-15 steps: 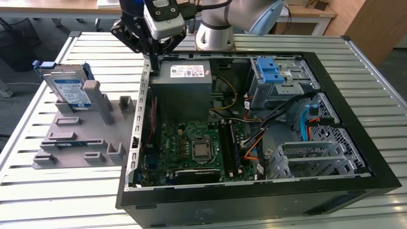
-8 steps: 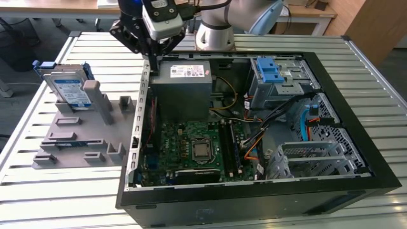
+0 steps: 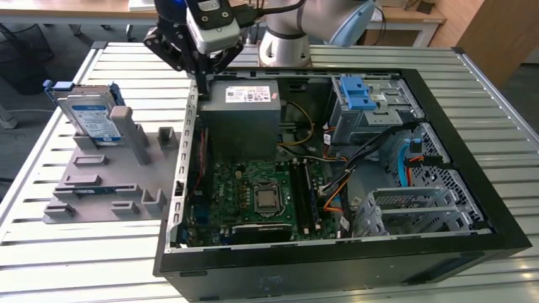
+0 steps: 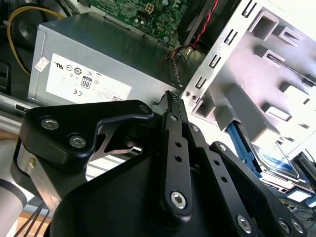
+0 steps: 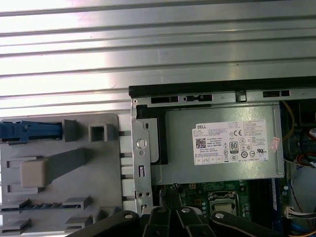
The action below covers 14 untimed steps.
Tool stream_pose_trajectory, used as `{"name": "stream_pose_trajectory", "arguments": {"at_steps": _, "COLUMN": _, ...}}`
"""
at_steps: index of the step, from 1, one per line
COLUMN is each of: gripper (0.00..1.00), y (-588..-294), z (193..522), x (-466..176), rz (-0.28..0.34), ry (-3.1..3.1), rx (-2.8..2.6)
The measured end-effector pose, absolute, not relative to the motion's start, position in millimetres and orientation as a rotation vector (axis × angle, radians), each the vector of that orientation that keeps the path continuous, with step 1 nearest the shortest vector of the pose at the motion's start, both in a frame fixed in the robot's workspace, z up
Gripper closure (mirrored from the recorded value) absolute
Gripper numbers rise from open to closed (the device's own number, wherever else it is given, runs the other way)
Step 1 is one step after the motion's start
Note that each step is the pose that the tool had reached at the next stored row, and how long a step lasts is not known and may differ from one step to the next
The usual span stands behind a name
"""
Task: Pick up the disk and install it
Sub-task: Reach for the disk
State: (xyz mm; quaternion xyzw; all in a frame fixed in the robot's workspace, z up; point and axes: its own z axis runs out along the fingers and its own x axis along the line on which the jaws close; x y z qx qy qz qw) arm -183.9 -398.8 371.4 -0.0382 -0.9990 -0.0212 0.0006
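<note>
- Disk [image 3: 91,118]: stands upright on edge in the far slot of a grey holder [image 3: 93,189] on the slatted table [image 3: 76,265]. It is at the exterior view's left, near the open computer case [image 3: 337,260] but outside it. The blue bracket [image 5: 29,130] along its top edge appears in the first wrist view.
- End effector [image 3: 202,74]: hangs over the far left corner of the case, well apart from the disk. The jaws are drawn together and hold nothing.
- Handling (judged): the disk is a rigid metal body, fairly heavy for its size. Its flat faces are smooth and likely slippery, and it is sensitive to knocks. The plastic bracket probably flexes, so the firmer hold is across the two flat faces at the upper part that rises clear of the holder.
- Containers: the case lies on its side with the lid off.
  - Far left: grey power supply box [image 3: 244,117].
  - Near left: motherboard [image 3: 252,196].
  - Far right: blue latch piece [image 3: 362,95] on a drive bay.
  - Near right: perforated metal drive cage [image 3: 421,208].
  - Between them: loose cables [image 3: 337,164].
</note>
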Motion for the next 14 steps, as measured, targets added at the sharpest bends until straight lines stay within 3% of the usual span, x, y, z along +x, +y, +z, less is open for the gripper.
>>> {"name": "stream_pose_trajectory", "arguments": {"at_steps": 14, "gripper": 0.89, "y": -398.8, "z": 370.5, "x": -187.5, "rz": -0.066, "ry": -3.137, "rx": -0.12}}
